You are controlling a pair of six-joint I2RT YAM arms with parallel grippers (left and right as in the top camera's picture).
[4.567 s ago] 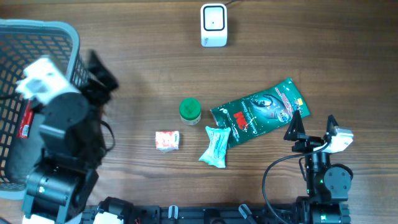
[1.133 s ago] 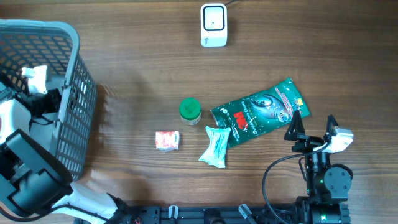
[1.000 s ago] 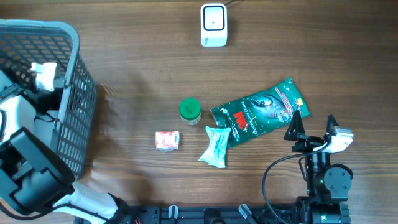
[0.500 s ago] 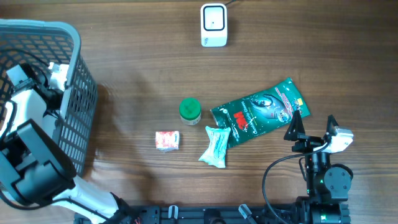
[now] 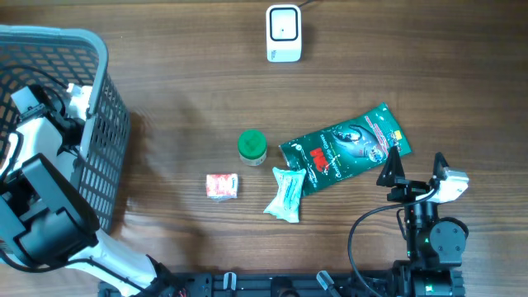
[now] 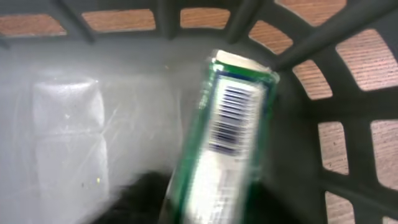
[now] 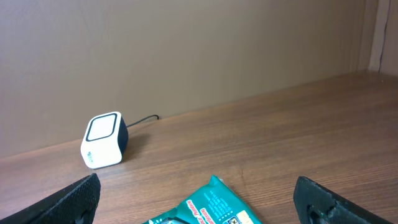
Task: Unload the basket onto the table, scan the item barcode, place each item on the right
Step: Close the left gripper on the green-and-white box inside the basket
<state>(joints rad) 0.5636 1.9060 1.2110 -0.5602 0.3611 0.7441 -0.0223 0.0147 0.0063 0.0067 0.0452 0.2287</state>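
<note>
The green barcoded box [image 6: 233,130] lies tilted inside the basket [image 5: 101,124] at the frame's left edge, just below my left end effector [image 5: 49,101]. The view is blurred, so I cannot tell whether it grips. My right end effector [image 5: 414,172] stands wide, lower right.

Here we are at a mock shop checkout, set up on a robot test bench. There's a white barcode scanner [image 5: 283,33] at top centre of the overhead view. A grey plastic shopping basket [image 5: 92,48] fills the upper left. Packaged goods lie mid-frame on the wood-grain table [image 5: 181,107]: green pouch [image 5: 342,148], green-lidded tub [image 5: 252,147], teal packet [image 5: 286,195], small red-and-white packet [image 5: 222,186]. Inside the basket lies a green pack [image 6: 233,124] showing its barcode (left wrist view, rather blurred). One robot arm [image 5: 45,206] at lower left, another robot arm [image 5: 433,235] at lower right and a plain beige wall [image 7: 186,50] say lab, not store.
</note>
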